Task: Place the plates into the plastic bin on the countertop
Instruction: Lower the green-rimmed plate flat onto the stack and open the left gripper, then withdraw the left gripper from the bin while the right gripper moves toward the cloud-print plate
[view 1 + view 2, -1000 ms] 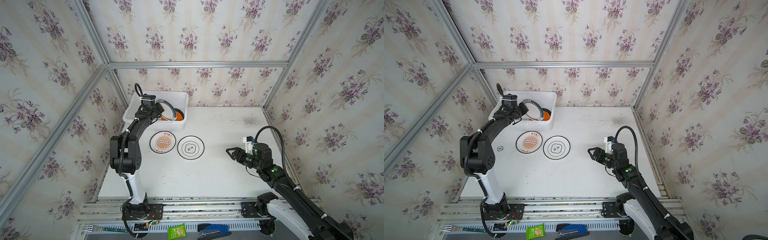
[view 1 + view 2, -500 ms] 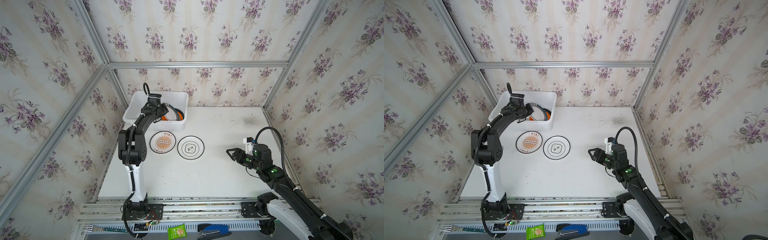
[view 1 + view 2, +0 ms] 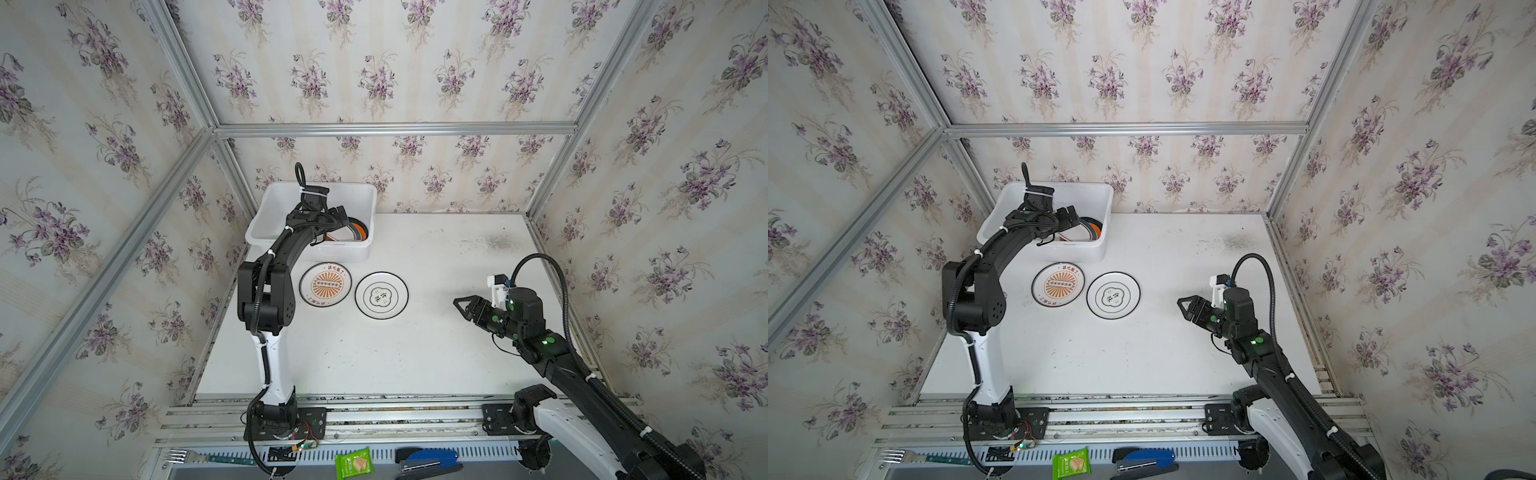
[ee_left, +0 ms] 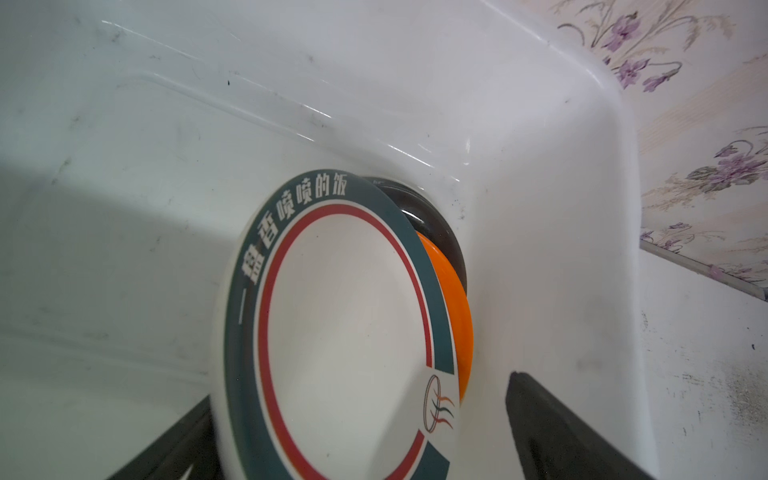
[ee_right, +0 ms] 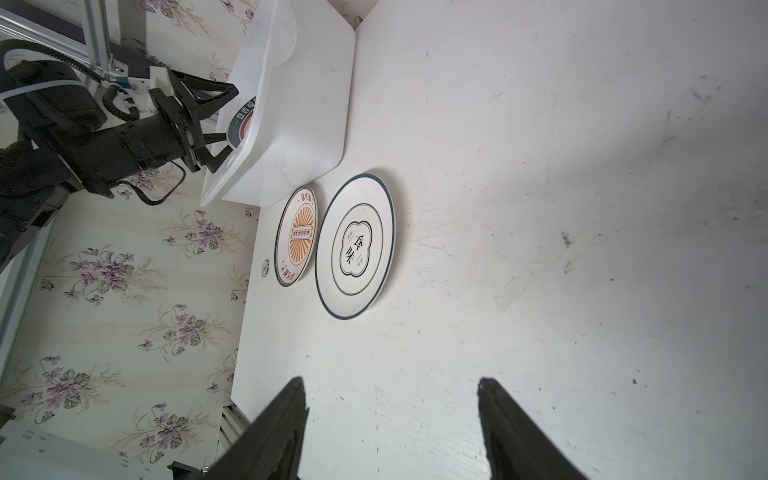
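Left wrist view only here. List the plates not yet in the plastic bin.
Observer: Two lie flat, side by side, in front of the plastic bin: the sunburst plate and, on its right in both top views, the emblem plate.
Operator: Report the right gripper.
Observer: The right gripper is open and empty, above the countertop, to the right of the emblem plate and pointing toward it.

Teal-banded plate (image 4: 340,332) rim: "香喷喷的饭". Black-rimmed plate (image 5: 355,245) centre emblem: "食味". Sunburst plate (image 5: 296,237) lettering illegible.
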`<state>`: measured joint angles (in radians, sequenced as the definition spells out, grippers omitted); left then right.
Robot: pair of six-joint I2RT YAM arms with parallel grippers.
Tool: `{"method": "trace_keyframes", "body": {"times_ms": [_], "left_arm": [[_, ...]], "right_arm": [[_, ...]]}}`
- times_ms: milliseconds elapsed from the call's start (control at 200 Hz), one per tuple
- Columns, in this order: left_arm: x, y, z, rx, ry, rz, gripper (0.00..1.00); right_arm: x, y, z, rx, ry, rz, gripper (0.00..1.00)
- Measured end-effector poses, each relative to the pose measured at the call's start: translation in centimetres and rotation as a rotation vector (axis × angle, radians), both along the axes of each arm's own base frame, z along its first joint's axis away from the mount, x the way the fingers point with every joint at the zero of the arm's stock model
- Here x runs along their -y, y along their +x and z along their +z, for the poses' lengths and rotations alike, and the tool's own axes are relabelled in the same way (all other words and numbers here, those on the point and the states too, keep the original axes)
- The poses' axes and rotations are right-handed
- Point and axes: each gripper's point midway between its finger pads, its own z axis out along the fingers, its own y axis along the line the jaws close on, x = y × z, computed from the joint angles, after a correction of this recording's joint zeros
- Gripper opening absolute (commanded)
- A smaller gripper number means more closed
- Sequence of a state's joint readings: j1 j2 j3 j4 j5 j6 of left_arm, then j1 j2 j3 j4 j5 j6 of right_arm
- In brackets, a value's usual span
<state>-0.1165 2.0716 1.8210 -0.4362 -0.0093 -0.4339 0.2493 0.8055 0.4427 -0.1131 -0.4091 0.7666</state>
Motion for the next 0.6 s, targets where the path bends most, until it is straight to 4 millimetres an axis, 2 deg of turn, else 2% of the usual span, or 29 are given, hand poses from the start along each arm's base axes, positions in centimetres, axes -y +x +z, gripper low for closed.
{"method": "trace_keyframes", "body": {"times_ms": [370, 600], "left_arm": [[0.0, -2.7, 3.6, 0.052, 0.046, 0.021, 1.0], [-0.2, -4.3, 4.7, 0.065, 0.044, 0.026, 1.0]], "right_arm": [[0.2, -0.2, 0.0, 0.006, 0.0, -0.007, 0.68], [0.4, -0.3, 0.0, 0.012, 0.003, -0.01, 0.67]]}}
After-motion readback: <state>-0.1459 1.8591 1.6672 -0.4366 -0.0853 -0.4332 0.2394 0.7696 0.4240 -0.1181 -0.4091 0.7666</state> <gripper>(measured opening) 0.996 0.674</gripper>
